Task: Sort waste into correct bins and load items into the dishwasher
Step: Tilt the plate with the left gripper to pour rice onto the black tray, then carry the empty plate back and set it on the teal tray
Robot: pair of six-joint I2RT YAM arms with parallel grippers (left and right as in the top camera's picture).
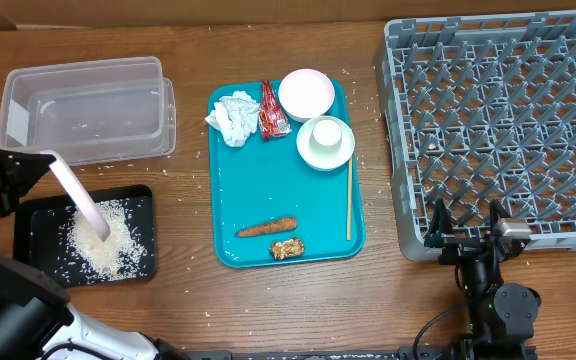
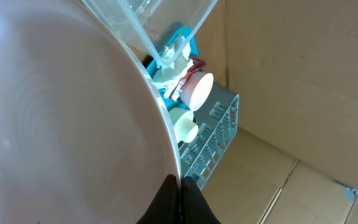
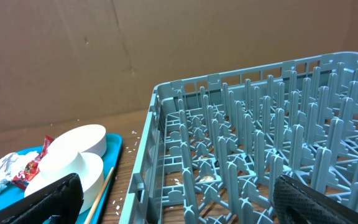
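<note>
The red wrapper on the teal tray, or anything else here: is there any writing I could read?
No text can be read anywhere.
On the red wrapper: pale print, too small and blurred to read.
On the plate, dish rack and clear tub: no markings show.

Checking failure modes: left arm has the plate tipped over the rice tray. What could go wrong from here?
Plate is pinched only at its rim by the left end effector; it might slip.
Rice already lies outside the black tray; more may spill.
Right end effector sits at the rack edge, possibly blocking loading.
</note>
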